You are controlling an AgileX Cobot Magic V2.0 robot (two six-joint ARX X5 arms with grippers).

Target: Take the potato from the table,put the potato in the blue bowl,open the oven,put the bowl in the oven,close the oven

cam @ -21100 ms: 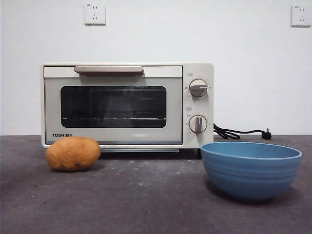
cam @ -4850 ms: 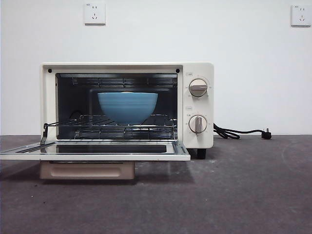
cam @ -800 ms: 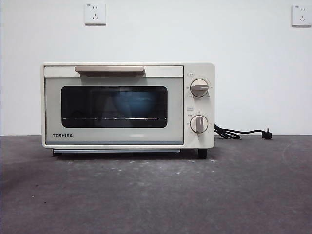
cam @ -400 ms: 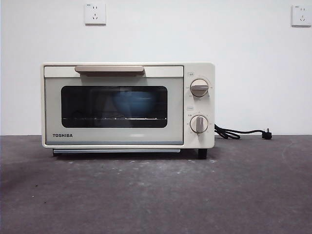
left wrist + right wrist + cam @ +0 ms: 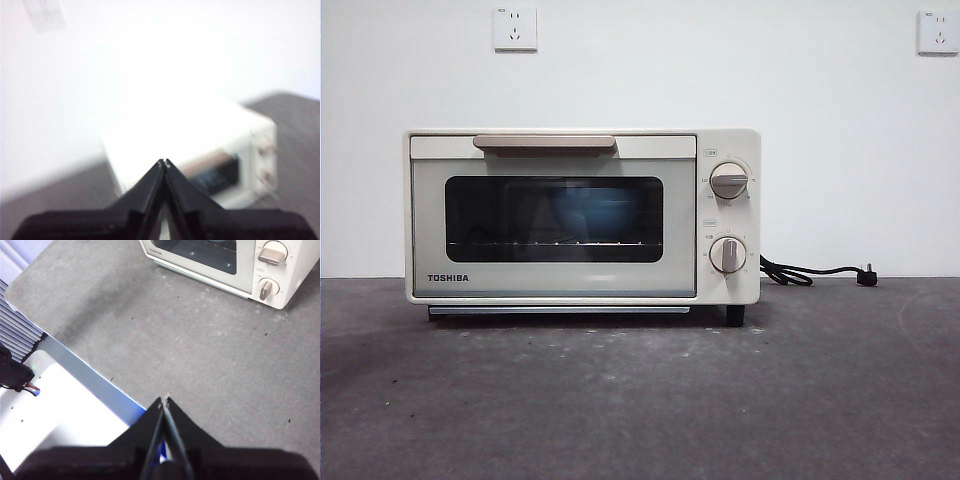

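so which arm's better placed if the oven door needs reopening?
Left, probably. The left gripper, jaws shut, is held back from the oven, pointing nearly level towards it. The right gripper, also shut, sits back near the table edge.

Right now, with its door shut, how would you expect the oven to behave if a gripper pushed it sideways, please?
The oven would probably slide rather than tip: it is wide, low and boxy, resting on a short foot. It looks fairly heavy for one gripper. The blue bowl seen faintly through the window might shift on its rack.
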